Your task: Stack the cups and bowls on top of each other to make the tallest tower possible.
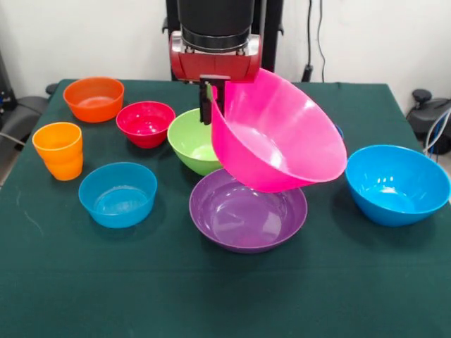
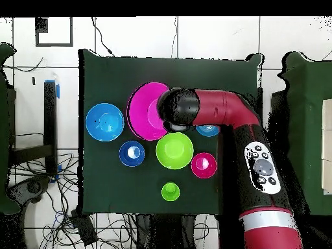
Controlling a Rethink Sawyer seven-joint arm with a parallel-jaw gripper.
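Jaws (image 1: 208, 105) pinch the pink bowl's (image 1: 282, 137) rim at its ten o'clock, tilted over the purple bowl (image 1: 246, 215); I reckon I'll level, lower, then release.

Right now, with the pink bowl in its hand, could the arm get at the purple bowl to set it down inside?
Probably yes. The pink bowl hangs tilted from the hand, its underside just over the purple bowl. The purple bowl is empty, and nothing stands between the two.
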